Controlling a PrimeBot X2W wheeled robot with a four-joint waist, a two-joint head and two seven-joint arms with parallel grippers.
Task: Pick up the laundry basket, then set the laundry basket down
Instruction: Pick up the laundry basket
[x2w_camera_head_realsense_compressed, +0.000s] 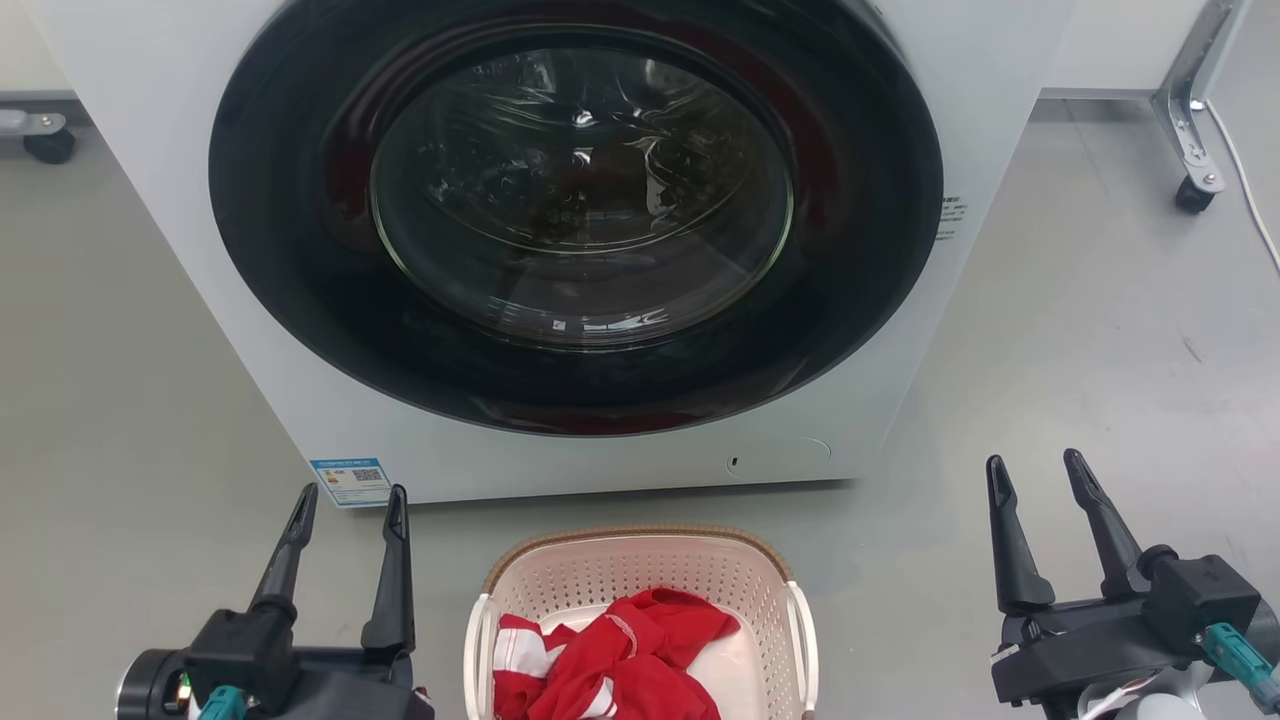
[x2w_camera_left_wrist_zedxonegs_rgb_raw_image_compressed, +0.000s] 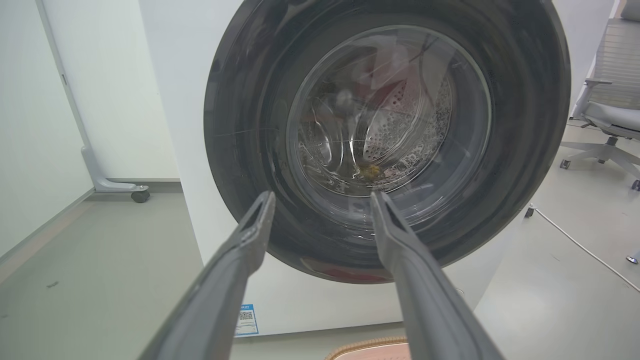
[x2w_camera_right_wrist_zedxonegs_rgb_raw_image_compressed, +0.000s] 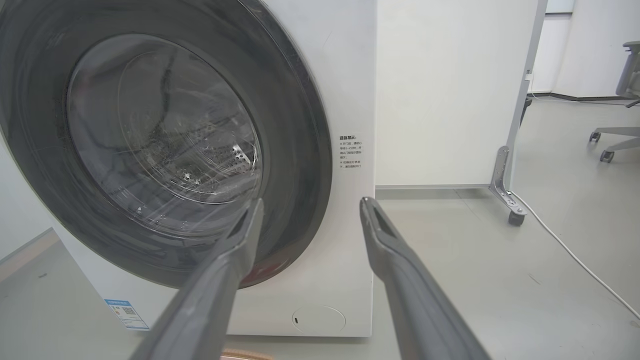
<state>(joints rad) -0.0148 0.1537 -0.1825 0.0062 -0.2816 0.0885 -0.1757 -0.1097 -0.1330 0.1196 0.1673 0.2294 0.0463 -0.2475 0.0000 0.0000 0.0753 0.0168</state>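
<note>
- The basket (x2w_camera_head_realsense_compressed: 620, 578) stood on the floor (x2w_camera_head_realsense_compressed: 1080, 350) just in front of the washer (x2w_camera_head_realsense_compressed: 250, 380). It sat centred below the round dark door (x2w_camera_head_realsense_compressed: 575, 200), with its brown rim towards the washer's base but apart from it.
- A red-and-white garment (x2w_camera_head_realsense_compressed: 620, 660) lay heaped inside the basket, on the side away from the washer.
- The two white handles (x2w_camera_head_realsense_compressed: 803, 640) sat on the basket's sides, perpendicular to the washer's front; neither end effector touched them.
- The left end effector (x2w_camera_head_realsense_compressed: 352, 495) hovered in front of the washer's lower corner on the robot's left, near the blue label (x2w_camera_head_realsense_compressed: 350, 482). Its fingers were spread wide with nothing between them.
- The right end effector (x2w_camera_head_realsense_compressed: 1035, 460) hovered off the washer's opposite lower corner, over bare floor. Its fingers were parted about as widely and were likewise empty.
- In the left wrist view, the left end effector (x2w_camera_left_wrist_zedxonegs_rgb_raw_image_compressed: 322, 196) pointed at the lower part of the door glass. A strip of basket (x2w_camera_left_wrist_zedxonegs_rgb_raw_image_compressed: 370, 345) rim showed below the washer's base.
- In the right wrist view, the right end effector (x2w_camera_right_wrist_zedxonegs_rgb_raw_image_compressed: 311, 201) pointed at the washer's front panel beside the door. A sliver of basket (x2w_camera_right_wrist_zedxonegs_rgb_raw_image_compressed: 247, 356) rim showed beneath the washer.
- A cable (x2w_camera_right_wrist_zedxonegs_rgb_raw_image_compressed: 575, 260) ran along the floor well to the washer's side, on the robot's right. A chair (x2w_camera_left_wrist_zedxonegs_rgb_raw_image_compressed: 610, 110) stood farther off on that same side.
</note>
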